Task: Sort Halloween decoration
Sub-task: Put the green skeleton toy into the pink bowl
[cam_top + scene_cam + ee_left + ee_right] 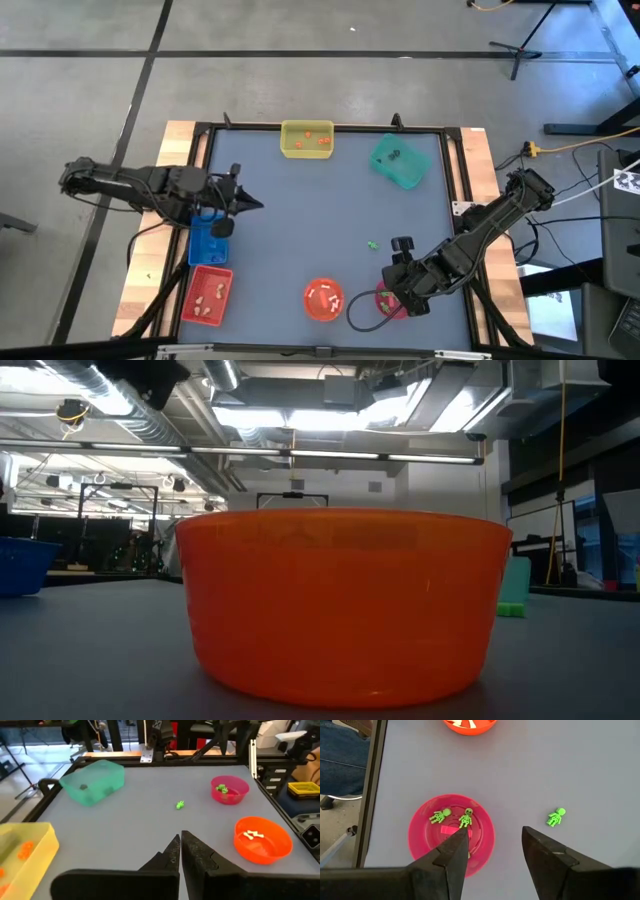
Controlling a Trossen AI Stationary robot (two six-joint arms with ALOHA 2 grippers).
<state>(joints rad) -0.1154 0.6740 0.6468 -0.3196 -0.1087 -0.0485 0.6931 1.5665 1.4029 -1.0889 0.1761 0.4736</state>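
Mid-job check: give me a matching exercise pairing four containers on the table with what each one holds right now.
Containers:
1. pink bowl
2. orange bowl
3. yellow tray
4. teal tub

Contents:
A. white pieces
B. green skeletons
C. dark piece
D. orange pieces

Pairs: 1-B, 2-A, 3-D, 4-C

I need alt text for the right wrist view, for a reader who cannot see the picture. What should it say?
The right gripper hangs open above a grey table, one of its fingers over a pink bowl that holds two green skeleton figures. A third green figure lies loose on the table beside the bowl, and an orange bowl shows at the edge.
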